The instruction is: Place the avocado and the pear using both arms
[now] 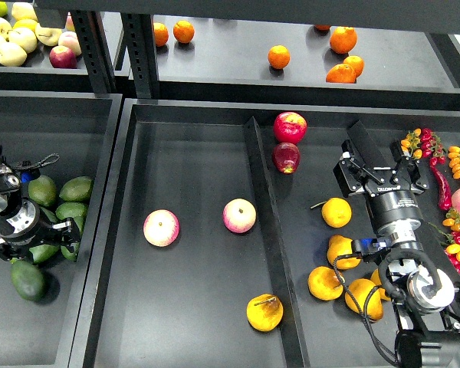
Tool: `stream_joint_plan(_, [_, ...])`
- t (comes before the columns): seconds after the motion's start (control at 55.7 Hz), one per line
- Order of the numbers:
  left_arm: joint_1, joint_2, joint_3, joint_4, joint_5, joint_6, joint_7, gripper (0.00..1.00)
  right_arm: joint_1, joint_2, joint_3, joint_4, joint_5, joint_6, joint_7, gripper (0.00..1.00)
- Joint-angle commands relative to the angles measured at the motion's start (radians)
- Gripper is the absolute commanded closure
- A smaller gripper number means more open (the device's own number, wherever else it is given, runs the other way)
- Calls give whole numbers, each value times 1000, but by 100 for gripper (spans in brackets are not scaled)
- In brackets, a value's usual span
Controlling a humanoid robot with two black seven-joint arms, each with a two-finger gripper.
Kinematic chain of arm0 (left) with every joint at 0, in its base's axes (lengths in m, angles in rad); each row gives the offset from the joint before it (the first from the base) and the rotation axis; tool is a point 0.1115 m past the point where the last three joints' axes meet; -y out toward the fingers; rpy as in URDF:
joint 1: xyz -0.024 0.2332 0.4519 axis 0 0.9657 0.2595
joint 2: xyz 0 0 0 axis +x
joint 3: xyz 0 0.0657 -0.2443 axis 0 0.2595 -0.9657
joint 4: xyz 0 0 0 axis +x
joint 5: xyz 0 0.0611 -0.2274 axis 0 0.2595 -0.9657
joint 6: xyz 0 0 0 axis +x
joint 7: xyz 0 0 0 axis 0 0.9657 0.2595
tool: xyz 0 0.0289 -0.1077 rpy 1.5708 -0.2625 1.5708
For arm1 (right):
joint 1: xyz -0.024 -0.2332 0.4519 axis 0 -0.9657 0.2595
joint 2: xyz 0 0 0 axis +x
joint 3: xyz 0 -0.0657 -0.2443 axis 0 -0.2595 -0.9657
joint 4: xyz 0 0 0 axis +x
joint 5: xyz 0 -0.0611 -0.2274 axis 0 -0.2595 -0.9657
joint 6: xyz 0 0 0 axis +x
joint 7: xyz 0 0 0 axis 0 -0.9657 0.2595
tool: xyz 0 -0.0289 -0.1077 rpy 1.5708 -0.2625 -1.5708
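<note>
- Both black arms hang over dark bins: the left gripper (0, 172) sits above the green avocados (67, 201), the right gripper (377, 157) beyond the yellow pears (345, 276); both are open.
- Dark trays (192, 322) hold 2 pink apples (162, 228), with shelves of oranges (278, 57) behind.
- The blotched pear (264, 313) lies in the middle tray, by its divider.
- The darkest avocado (27, 280) rests at the pile's near edge; a centred, gentle grasp looks wisest on each.

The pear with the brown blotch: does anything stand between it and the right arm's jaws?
Yes. The pear lies in the middle compartment; a raised divider wall separates it from the right gripper, above the right compartment.
</note>
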Motion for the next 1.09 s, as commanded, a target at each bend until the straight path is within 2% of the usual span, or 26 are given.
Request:
stream_joint_plan(0.0, [11, 7, -179, 6, -10, 0, 0, 2, -4, 0, -16, -2, 0, 0, -1, 0])
stream_joint_plan(0.144, [72, 7, -402, 6, -62, 0, 0, 2, -18, 0, -27, -2, 0, 0, -3, 0])
stream_joint_plan(0.305, [195, 7, -629, -3, -191, 0, 0, 2, -30, 0, -58, -5, 0, 0, -3, 0])
stream_joint_plan(0.431, [353, -10, -883, -39, -277, 0, 0, 2, -36, 0, -76, -5, -2, 0, -12, 0])
stream_joint_plan(0.592, [531, -74, -1147, -98, -335, 0, 0, 2, -33, 0, -99, -3, -3, 0, -26, 0])
stream_joint_plan(0.826, [842, -276, -1569, -252, -360, 0, 0, 2, -35, 0, -144, -5, -3, 6, -29, 0])
stream_joint_plan(0.862, [923, -354, -1661, -314, -360, 7, 0, 2, -36, -27, -156, -5, -2, 15, -32, 0])
stream_joint_plan(0.951, [1002, -488, -1758, -387, -360, 82, 0, 2, -36, -63, -171, -5, -2, 18, -49, 0])
stream_joint_plan(1.077, [1088, -493, -1816, -496, -361, 137, 0, 1, -38, -113, -196, -3, 0, 24, -69, 0])
